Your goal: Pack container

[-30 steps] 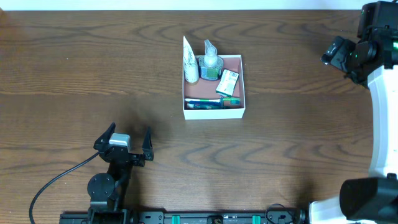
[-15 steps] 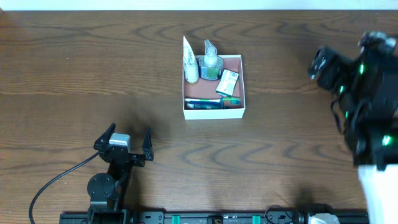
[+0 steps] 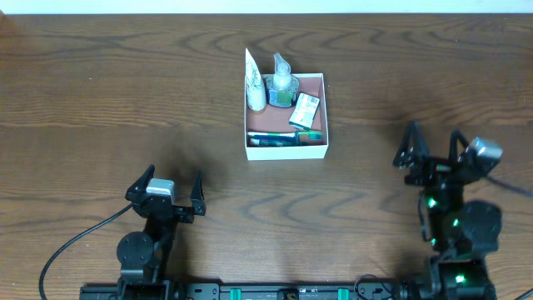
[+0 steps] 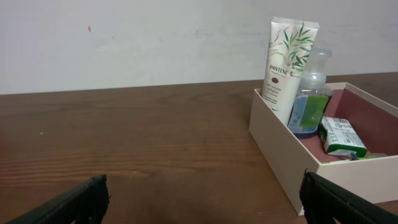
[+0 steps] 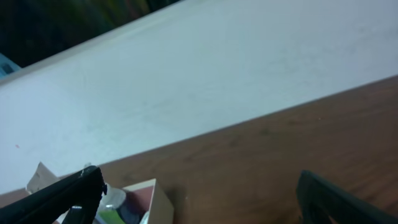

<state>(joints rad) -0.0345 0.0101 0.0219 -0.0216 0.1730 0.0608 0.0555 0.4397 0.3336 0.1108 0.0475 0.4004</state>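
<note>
Container (image 3: 287, 152), centre-far on the table (image 3: 100, 100), holds a tube (image 3: 254, 83), a bottle (image 3: 282, 82), a small box (image 3: 305, 110) and apparently a toothbrush (image 3: 283, 136). Left gripper (image 3: 174, 173) and right gripper (image 3: 433, 133), near side: fingers wide, empty.

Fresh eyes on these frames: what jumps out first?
The white container in the middle of the table, holding toiletries: a tall Pantene tube standing in its far-left corner, a pump bottle beside it, and a green-and-white soap box. Towards the near edge, the left hand and right hand are open and empty, one on each side of the container.
</note>
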